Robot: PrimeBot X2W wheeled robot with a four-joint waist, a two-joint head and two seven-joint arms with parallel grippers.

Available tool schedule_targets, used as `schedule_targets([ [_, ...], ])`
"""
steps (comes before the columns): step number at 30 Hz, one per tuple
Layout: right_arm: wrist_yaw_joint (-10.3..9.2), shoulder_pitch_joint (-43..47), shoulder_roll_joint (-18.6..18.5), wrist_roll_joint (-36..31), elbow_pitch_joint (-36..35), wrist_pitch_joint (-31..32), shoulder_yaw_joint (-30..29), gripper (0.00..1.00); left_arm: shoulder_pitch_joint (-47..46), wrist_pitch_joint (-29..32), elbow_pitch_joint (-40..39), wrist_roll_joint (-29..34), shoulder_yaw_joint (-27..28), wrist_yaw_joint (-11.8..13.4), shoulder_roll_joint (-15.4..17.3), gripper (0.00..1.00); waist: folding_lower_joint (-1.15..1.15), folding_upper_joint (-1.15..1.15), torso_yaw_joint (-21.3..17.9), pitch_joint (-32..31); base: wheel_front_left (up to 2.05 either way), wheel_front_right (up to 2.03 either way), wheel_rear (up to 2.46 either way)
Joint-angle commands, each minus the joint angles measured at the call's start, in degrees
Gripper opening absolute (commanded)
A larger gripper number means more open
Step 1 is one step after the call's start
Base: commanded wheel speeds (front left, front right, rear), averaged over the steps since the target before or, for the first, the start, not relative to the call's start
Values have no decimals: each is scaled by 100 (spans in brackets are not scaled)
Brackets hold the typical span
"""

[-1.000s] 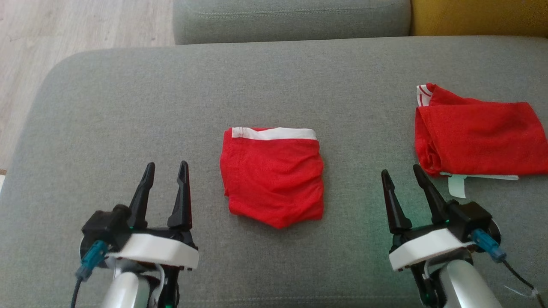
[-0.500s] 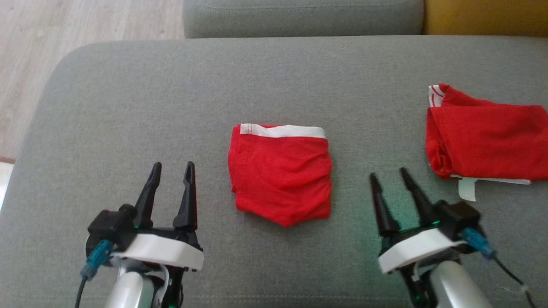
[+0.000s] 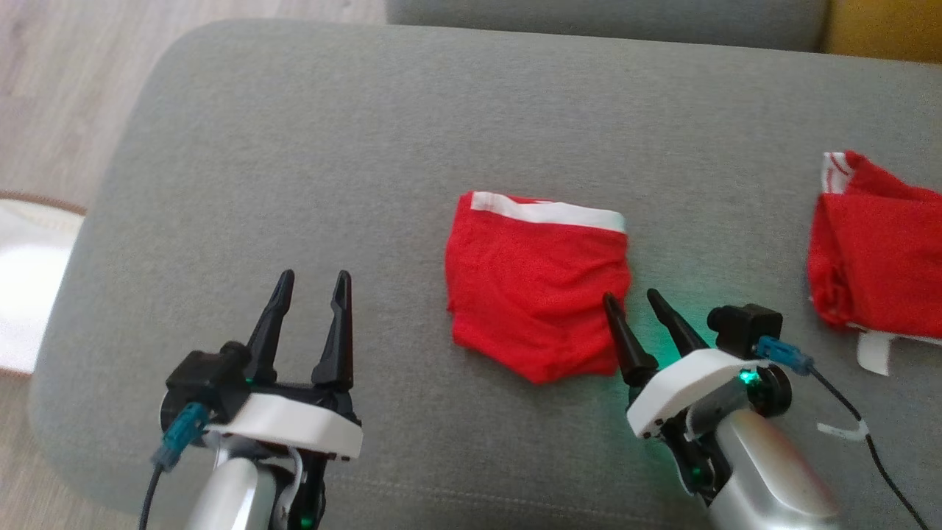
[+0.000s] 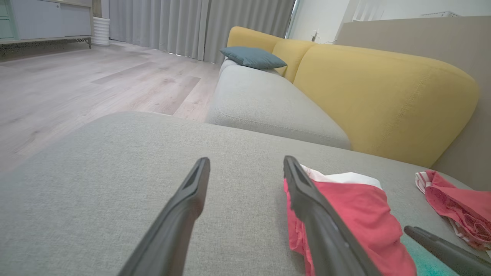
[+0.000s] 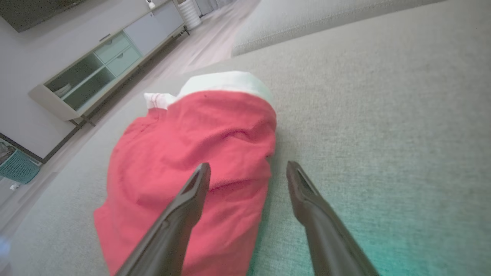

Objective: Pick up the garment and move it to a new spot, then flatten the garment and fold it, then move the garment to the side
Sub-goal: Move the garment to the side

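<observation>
Now: folded red garment on the cushion, left gripper and right gripper both open.
The garment lies flat near the cushion's middle, white waistband at its far edge. The right gripper is at the garment's near right corner, fingers apart: in the right wrist view one finger lies over the red fabric and the other over bare cushion just beside it; whether either touches I cannot tell. The left gripper is off to the garment's left, clear of it, fingers spread with nothing between them. A second red cloth lies folded at the cushion's right side, well apart from the garment. Wood floor shows past the cushion's left edge.
</observation>
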Motion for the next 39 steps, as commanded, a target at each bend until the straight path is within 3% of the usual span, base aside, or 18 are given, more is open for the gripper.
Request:
schedule_targets([
  [1,19,-245,15,116,33,-4,89,100,-272,-31,-176,-60,168,-9,21,100,0,0,169,69,0,0,0],
  [14,19,-1080,15,323,1484,-110,234,100,-321,-31,-192,-123,102,7,21,100,0,0,570,285,0,0,0],
  [15,19,-1130,15,349,1535,-116,290,44,-324,-31,-198,-125,105,13,21,100,0,0,565,297,0,0,0],
  [16,19,-1180,15,343,1577,-149,353,0,-323,-31,-203,-126,117,22,21,100,0,0,545,303,0,0,0],
  [21,19,-1470,15,-181,1809,-499,470,0,-326,-31,-209,-62,199,5,21,100,0,0,302,275,0,0,0],
  [29,19,-1872,-41,-2335,1633,-688,136,0,-348,-31,-307,22,320,-38,21,100,0,0,-442,218,0,0,0],
  [34,19,-1946,-499,-3146,1008,-397,314,0,-371,-31,-351,56,341,-68,21,100,0,0,-917,260,0,0,0],
  [36,19,-1964,-628,-3183,882,-304,421,0,-381,-31,-358,66,347,-76,21,100,0,0,-1006,282,0,0,0],
  [39,19,-2050,-1152,-3137,507,-3,796,0,-438,-31,-369,92,348,-113,21,100,0,0,-1222,365,0,0,0],
])
